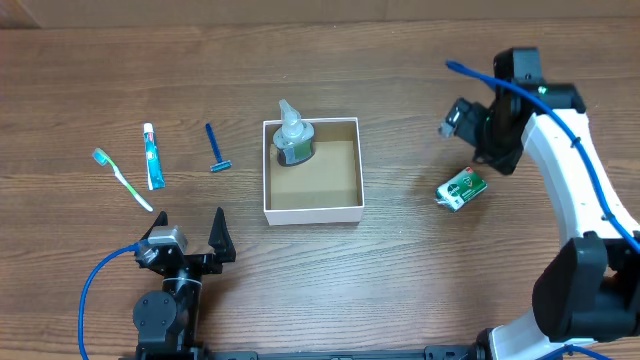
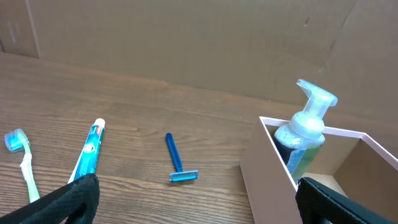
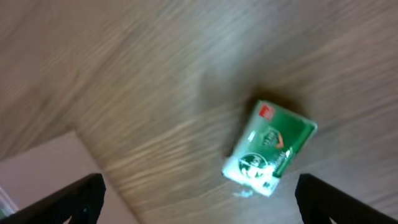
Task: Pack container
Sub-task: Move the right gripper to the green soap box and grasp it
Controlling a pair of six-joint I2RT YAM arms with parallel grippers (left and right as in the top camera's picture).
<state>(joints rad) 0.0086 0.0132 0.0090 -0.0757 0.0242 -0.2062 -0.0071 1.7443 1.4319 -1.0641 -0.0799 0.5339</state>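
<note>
The container (image 1: 311,209) is a shallow square box with white walls and a brown inside, at the table's middle. A pump bottle (image 1: 292,137) stands in its far left corner and also shows in the left wrist view (image 2: 306,127). A green and white packet (image 1: 461,188) lies right of the box; it also shows in the right wrist view (image 3: 269,149). My right gripper (image 1: 462,122) is open and empty, up beside the packet. My left gripper (image 1: 190,228) is open and empty near the front edge, left of the box (image 2: 273,163).
A blue razor (image 1: 216,148), a toothpaste tube (image 1: 152,157) and a toothbrush (image 1: 122,179) lie on the wood table left of the box. The razor (image 2: 177,162), tube (image 2: 89,151) and toothbrush (image 2: 20,159) show in the left wrist view. A cardboard wall (image 2: 205,43) stands behind.
</note>
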